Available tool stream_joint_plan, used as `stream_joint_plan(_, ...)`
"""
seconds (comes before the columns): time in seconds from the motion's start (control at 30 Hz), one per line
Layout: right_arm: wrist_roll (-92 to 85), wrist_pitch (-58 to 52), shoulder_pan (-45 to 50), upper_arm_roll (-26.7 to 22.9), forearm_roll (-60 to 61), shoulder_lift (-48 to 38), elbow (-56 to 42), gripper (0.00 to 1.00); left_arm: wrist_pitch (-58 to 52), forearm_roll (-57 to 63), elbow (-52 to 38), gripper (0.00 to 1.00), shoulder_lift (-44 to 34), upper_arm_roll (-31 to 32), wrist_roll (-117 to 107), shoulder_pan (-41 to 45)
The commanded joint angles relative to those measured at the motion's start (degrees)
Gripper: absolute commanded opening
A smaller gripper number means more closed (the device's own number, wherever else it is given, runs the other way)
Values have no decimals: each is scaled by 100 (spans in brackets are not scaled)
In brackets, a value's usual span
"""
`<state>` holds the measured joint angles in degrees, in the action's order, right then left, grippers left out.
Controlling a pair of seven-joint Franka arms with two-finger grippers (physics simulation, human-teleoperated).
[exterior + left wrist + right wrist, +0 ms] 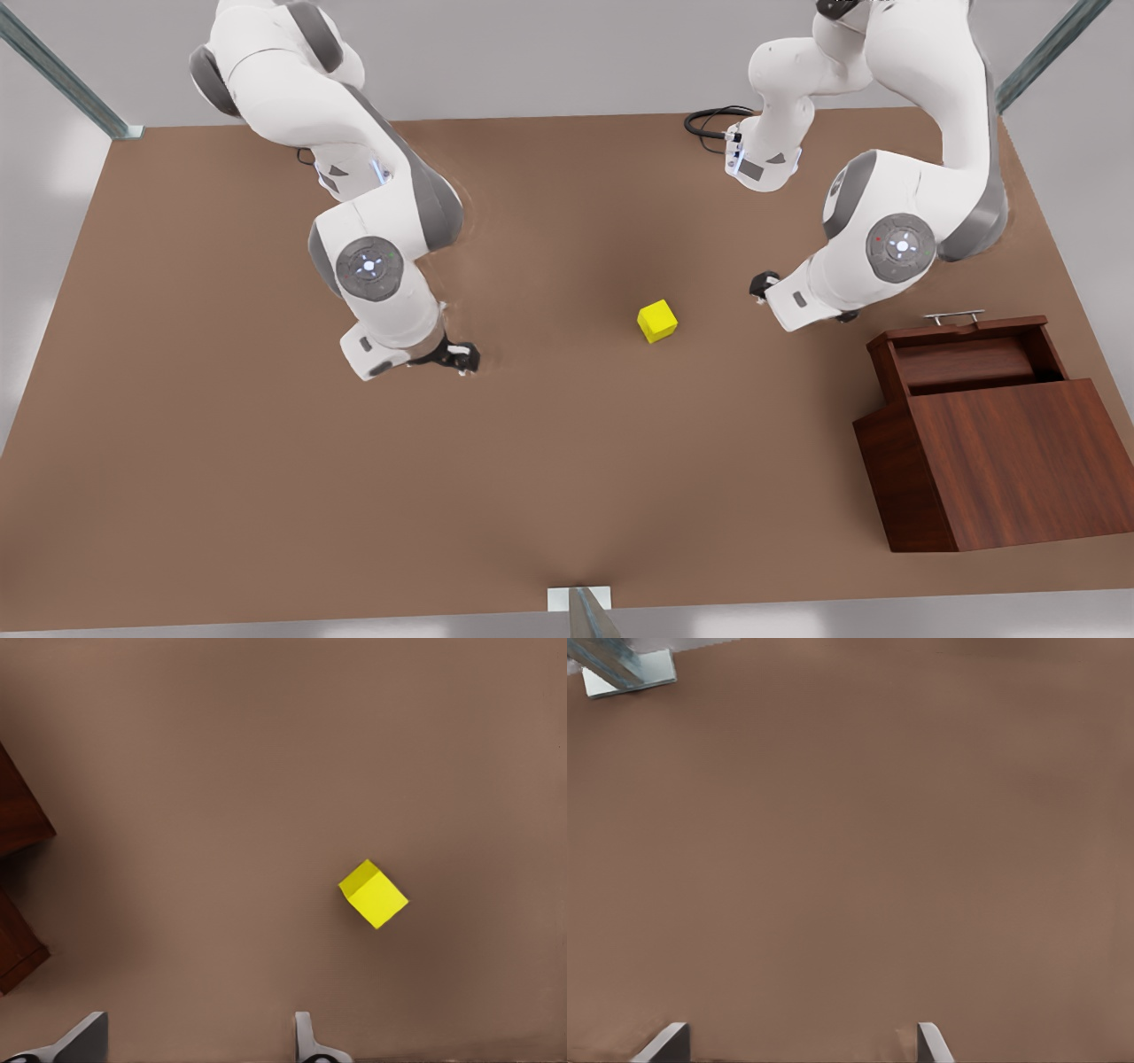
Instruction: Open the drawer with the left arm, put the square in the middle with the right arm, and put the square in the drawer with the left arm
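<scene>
Covering the scene, the brown table (266,487) meets grey walls; the square (657,321) lies apart between the open left gripper (760,285) and open right gripper (461,358)

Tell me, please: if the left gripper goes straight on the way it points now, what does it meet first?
Probably the bare table. The left gripper, fingers open, points down at it; the square lies off to one side.

Front view high, facing arms; both wrist views look down; front, left wrist share square (657,321).
</scene>
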<state>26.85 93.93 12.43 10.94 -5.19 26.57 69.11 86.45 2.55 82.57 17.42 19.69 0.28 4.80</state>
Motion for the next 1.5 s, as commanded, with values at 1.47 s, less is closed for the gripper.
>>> stream_joint_plan(1.47, -1780, -578, -1287, -48, -158, -108, -47, 100, 5839, 641, 4215, 100, 780, -378, 2169, 1419)
